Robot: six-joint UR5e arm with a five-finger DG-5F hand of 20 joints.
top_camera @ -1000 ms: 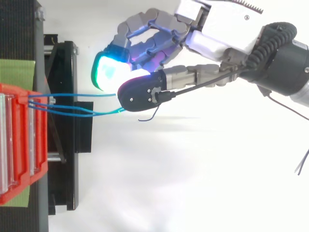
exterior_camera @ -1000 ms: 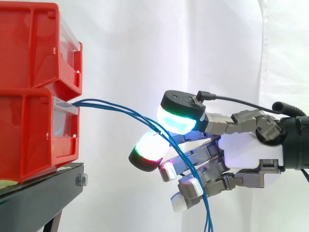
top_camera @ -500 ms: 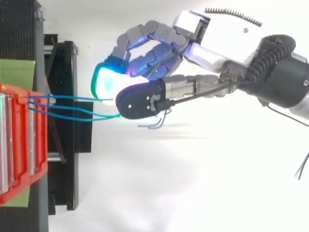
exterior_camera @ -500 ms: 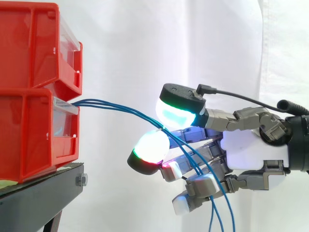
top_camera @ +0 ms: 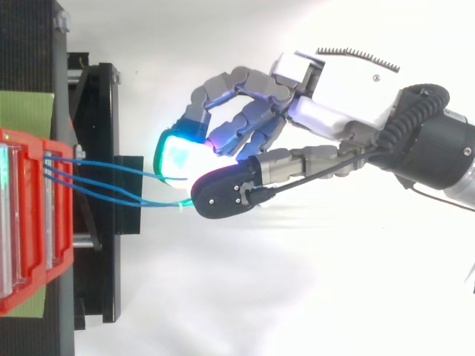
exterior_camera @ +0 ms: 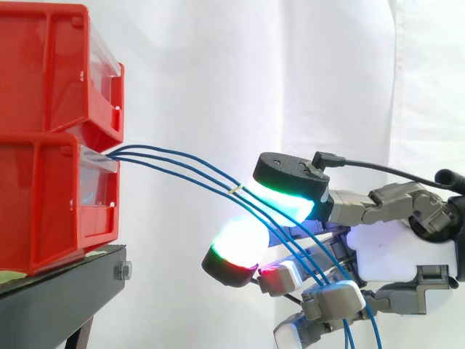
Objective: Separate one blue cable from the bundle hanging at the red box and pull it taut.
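Fingers of the hand (exterior_camera: 396, 251) curl around three blue cables (exterior_camera: 229, 187) stretching from the lower red box (exterior_camera: 51, 207). We see it has sunk and drawn back since a second ago; cables run straighter, yet none is separated.

Bright, even light washes the white curtain (exterior_camera: 218, 73) almost to glare, the hand's (top_camera: 334, 89) glowing pads (exterior_camera: 240, 240) bloom white-green, and a faint soft shadow lies under it.

glossy, probably plastic red bins (exterior_camera: 51, 145)
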